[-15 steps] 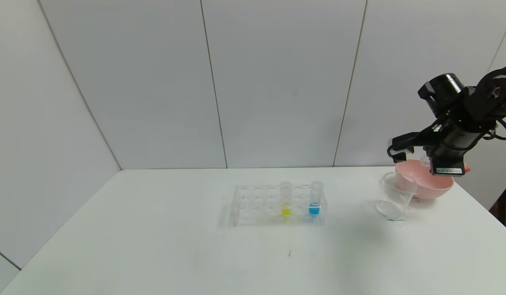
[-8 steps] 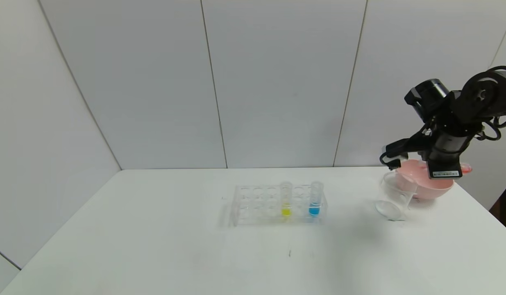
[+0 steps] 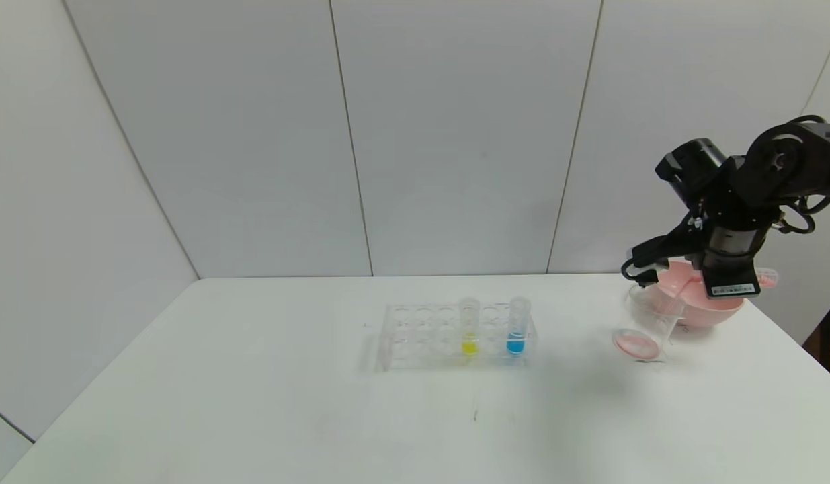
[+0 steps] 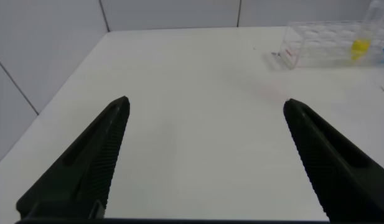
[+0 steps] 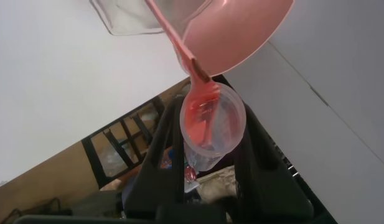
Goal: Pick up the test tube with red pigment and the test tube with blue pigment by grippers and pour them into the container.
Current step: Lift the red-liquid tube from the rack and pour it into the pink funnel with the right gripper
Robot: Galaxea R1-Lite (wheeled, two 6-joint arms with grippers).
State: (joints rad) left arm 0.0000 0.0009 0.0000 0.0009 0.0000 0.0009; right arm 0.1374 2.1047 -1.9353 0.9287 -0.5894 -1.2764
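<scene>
The right gripper point(image 3: 727, 286) is tilted above the container point(image 3: 646, 323). It pinches the test tube with red pigment point(image 5: 210, 124), and red liquid runs from the rim. The left gripper point(image 4: 204, 155) is spread wide.

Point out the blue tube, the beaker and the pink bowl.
blue tube point(image 3: 516, 345), head view, on the blue liquid at its bottom.
beaker point(image 3: 638, 345), head view, on its pink-tinted base.
pink bowl point(image 3: 717, 310), head view, on its outer wall.
</scene>
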